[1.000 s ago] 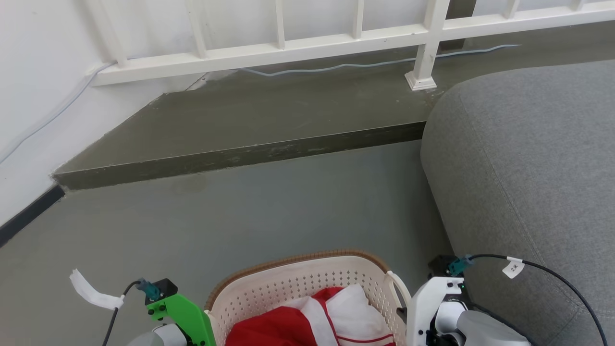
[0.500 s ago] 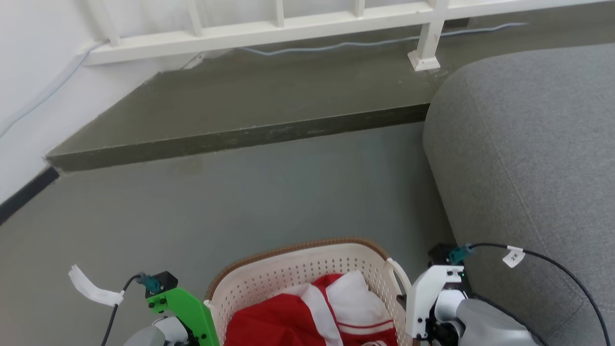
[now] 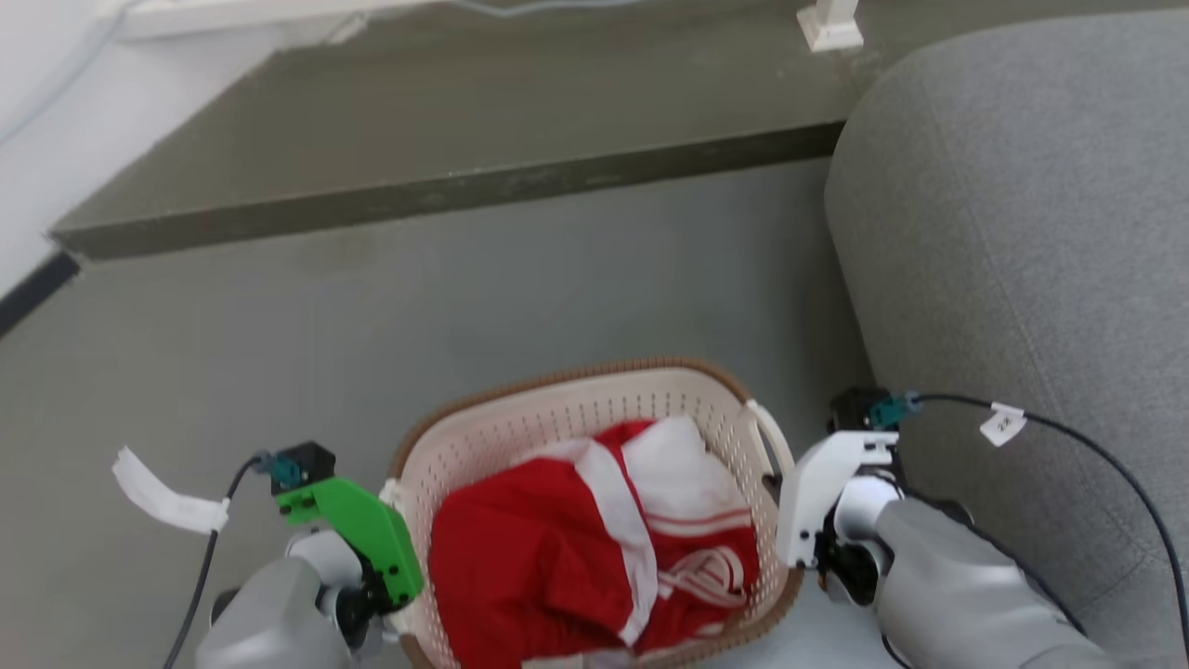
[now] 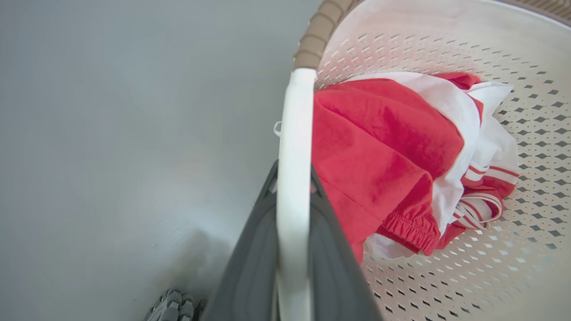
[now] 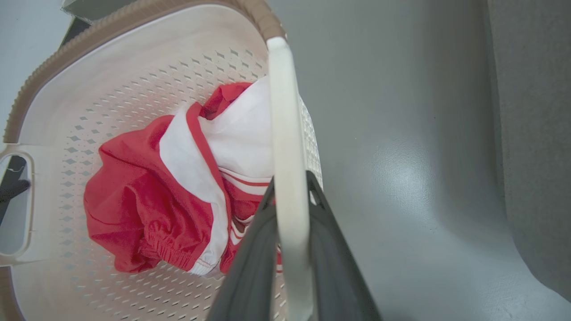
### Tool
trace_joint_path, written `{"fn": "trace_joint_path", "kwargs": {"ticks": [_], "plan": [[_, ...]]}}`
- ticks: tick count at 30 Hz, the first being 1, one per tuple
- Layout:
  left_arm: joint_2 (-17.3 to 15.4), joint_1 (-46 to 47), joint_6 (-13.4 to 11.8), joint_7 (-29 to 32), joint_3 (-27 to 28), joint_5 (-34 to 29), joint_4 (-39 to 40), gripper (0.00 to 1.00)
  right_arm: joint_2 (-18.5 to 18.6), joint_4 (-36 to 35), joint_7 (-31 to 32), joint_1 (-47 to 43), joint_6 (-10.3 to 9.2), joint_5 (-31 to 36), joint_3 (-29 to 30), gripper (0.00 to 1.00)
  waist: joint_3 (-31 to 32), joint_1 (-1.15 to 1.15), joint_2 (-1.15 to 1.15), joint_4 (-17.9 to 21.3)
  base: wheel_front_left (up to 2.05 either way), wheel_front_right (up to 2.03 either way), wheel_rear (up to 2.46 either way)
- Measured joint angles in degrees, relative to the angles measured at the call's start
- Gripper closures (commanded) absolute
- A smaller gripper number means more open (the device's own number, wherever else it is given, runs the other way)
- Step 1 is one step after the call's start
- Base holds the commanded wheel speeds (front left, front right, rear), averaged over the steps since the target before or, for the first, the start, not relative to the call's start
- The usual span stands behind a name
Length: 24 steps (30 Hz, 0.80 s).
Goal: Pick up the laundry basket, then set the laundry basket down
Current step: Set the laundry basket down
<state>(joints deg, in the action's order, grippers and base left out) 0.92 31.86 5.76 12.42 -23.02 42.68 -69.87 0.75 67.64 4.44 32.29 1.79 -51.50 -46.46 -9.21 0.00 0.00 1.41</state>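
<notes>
Cream laundry basket (image 3: 557,413), handles (image 4: 294,111) pinched by left gripper (image 4: 293,172) and right gripper (image 5: 290,179); cable tag (image 3: 1001,424) illegible.

A smooth grey floor (image 3: 557,279) fills the middle of the scene. At its far side rises a darker raised step (image 3: 464,121), with a white post foot (image 3: 829,28) standing on it at the far right. A grey sofa (image 3: 1022,232) stands on the floor at the right. The laundry basket (image 3: 576,372) sits over the near floor; whether it touches cannot be told
</notes>
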Motion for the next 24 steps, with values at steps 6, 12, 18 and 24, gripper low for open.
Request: {"fn": "trace_joint_path", "kwargs": {"ticks": [6, 12, 18, 24], "plan": [[-0.07, 2.94, -0.43, -1.99, -0.13, -0.77, 0.86, 1.00, 0.15, -0.41, -1.66, 3.11, -0.68, 0.02, 0.23, 1.00, -3.97, 0.00, 0.00, 0.05, 0.00, 0.00, 0.00], [-0.53, 5.91, -0.56, -4.02, -0.53, -1.46, 1.88, 1.00, 0.25, -0.67, -3.20, 6.56, -1.37, 0.22, 0.35, 1.00, -8.24, 0.00, 0.00, 0.07, 0.00, 0.00, 0.00], [-1.00, 9.49, -0.81, -6.04, -0.75, -2.14, 2.86, 1.00, 0.33, -0.79, -5.03, 10.50, -1.96, 1.66, 0.32, 1.00, -12.64, 0.00, 0.00, 0.01, 0.00, 0.00, 0.00], [-1.59, 12.90, -1.02, -8.08, -0.88, -2.63, 3.88, 1.00, 0.45, -0.89, -6.51, 14.34, -2.38, 2.23, 0.19, 1.00, -17.10, 0.01, 0.00, -0.09, 0.00, 0.00, 0.00]]}}
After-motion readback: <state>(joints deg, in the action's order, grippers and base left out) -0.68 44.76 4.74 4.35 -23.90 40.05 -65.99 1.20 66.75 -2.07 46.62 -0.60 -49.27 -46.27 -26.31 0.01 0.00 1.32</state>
